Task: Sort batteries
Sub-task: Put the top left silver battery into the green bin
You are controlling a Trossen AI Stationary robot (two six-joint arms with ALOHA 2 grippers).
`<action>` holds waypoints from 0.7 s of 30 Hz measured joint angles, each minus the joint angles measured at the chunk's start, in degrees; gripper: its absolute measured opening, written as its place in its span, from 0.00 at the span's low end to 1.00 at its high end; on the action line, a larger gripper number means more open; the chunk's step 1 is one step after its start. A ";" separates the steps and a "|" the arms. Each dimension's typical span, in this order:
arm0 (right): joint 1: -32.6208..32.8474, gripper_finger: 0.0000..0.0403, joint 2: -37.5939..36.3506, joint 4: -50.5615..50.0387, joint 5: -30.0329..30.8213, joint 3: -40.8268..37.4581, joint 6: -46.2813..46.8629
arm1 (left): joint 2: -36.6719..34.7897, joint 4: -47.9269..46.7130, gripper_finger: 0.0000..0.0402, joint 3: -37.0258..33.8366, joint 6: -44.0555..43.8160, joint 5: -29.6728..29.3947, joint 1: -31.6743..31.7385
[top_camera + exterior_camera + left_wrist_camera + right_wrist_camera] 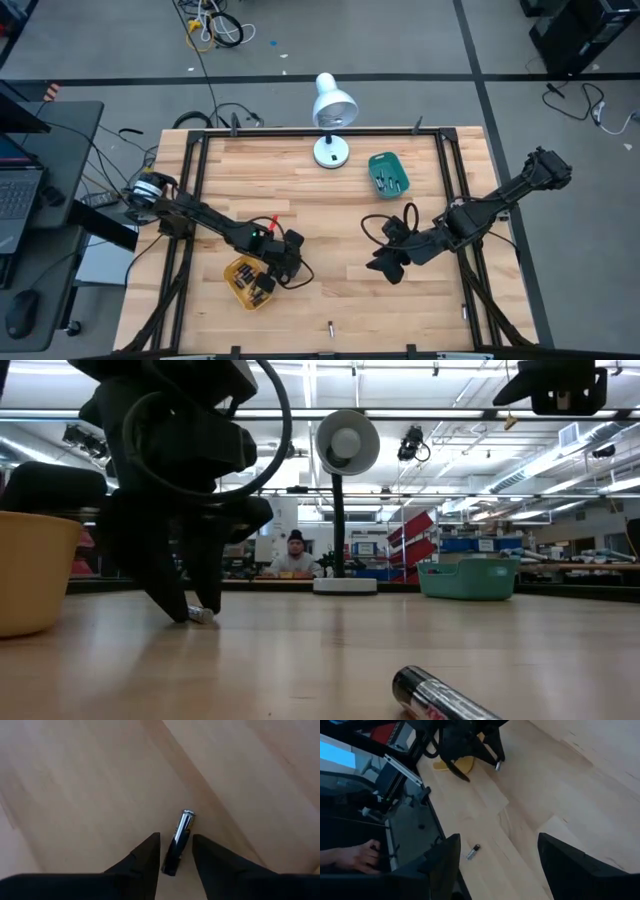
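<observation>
The left gripper's (175, 851) fingers (145, 857) straddle a slim battery (179, 840), dark-bodied with a silvery tip, lying on the table (330, 215) just beside the yellow tray (240, 272). Whether they grip it is unclear. Bare wood surrounds them. The right gripper (385, 262), fingers spread and empty, hovers well apart from the tray.

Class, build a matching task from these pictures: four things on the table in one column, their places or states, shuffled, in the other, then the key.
Things
1. yellow tray
2. teal tray
3. white lamp
4. left pincer

Places or states
A. beside the lamp's base
B. astride a battery on the wood
C. far edge of the table
D. near the front, under the left arm

Pairs: 1-D, 2-A, 3-C, 4-B
</observation>
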 joint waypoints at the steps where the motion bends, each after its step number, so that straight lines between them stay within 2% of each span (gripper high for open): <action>1: -0.01 0.62 0.00 0.19 0.00 0.00 0.02 | -0.04 -0.03 0.31 0.05 -0.13 -0.01 0.01; 8: -0.22 0.62 0.00 0.13 0.00 0.00 -0.02 | -0.14 0.35 0.13 0.86 -1.64 1.02 0.04; 12: -0.62 0.62 0.00 0.10 -0.18 0.00 0.06 | -0.18 1.09 0.04 2.30 -6.20 1.71 0.19; 21: -1.60 0.62 -1.19 -0.54 -2.78 0.00 4.36 | -0.15 1.39 0.02 8.83 -13.47 2.63 1.81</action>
